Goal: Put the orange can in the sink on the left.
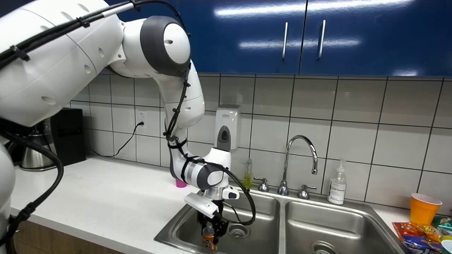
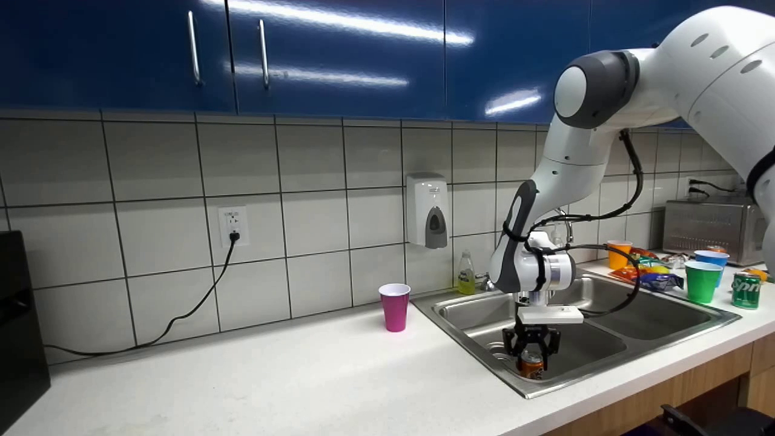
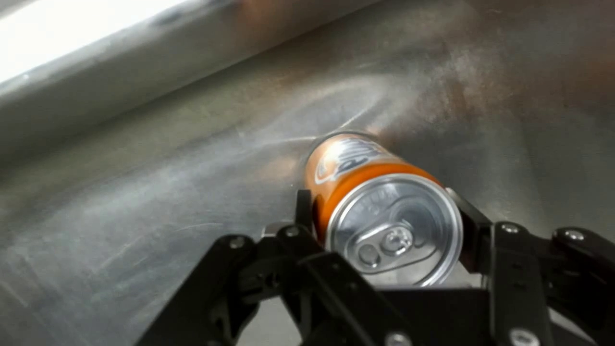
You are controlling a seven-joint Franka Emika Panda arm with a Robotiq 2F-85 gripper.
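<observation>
the gripper [image 3: 383,204] has its two black fingers [image 3: 304,206] opening at opposite sides of the orange can [image 3: 394,211], letting it go near the lid. the silver top, pull tab lying flat, faces the wrist camera, and pale lettering shows on the side of the can. the can is down inside the left basin [image 1: 265,234] of the double metal sink [image 1: 282,225], left as seen in both exterior views, near the drain [image 1: 239,231]. whether its base touches the basin floor i can't tell.

above it the white arm [image 2: 572,166] arches down over the sink. the right basin [image 1: 335,225] lies next door, and a curved faucet [image 1: 283,188] rises behind the divider, between two handles [image 1: 263,185]. along the back stand a bottle of yellow-green soap [image 2: 465,278] and a pump bottle [image 1: 337,188], with a soap dispenser [image 2: 427,209] on the tiled wall [image 2: 312,221].

just beside the sink, on the white counter [image 2: 290,381], a magenta cup [image 2: 395,309] stands upright. past the sink's other end are an orange cup [image 1: 424,210], snack bags [image 2: 663,281], a green cup [image 2: 702,281], a blue cup [image 2: 711,258], a green can [image 2: 746,290] and a metal appliance [image 2: 705,227]. well apart, at the opposite end, sits a black machine [image 1: 67,137] with a metal carafe [image 1: 35,156]; a black plug [image 2: 234,237] is in the outlet [image 2: 241,218] nearby. blue cabinets [image 2: 339,60] run overhead
</observation>
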